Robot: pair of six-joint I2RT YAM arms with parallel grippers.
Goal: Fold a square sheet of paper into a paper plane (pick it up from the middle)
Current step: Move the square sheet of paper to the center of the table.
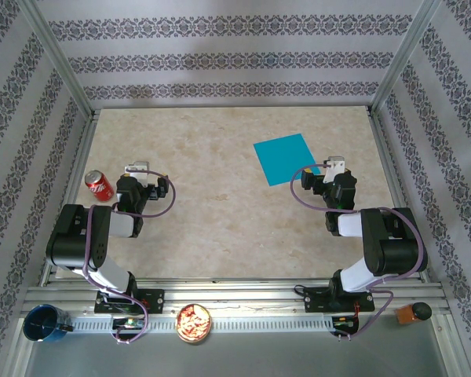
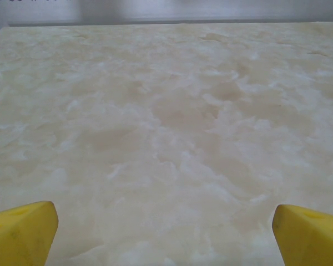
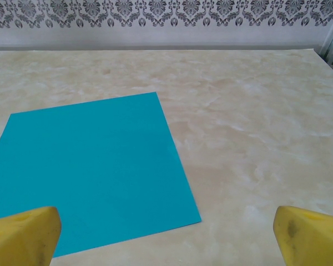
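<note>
Yellow fingertips of the right gripper spread wide, just beside the near right corner of the flat turquoise square sheet of paper, left gripper equally spread over marbled beige table, red soda can near its left.

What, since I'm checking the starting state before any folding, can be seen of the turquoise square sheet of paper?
The thin turquoise-blue square sheet of paper is plain and unmarked, with straight edges and sharp corners. It lies flat and unfolded, no crease showing, on the beige marbled table, in its far right part, slightly askew to the table's edges. The open right gripper sits by its near right corner, one yellow fingertip in front of the near edge; it does not touch the sheet.
</note>
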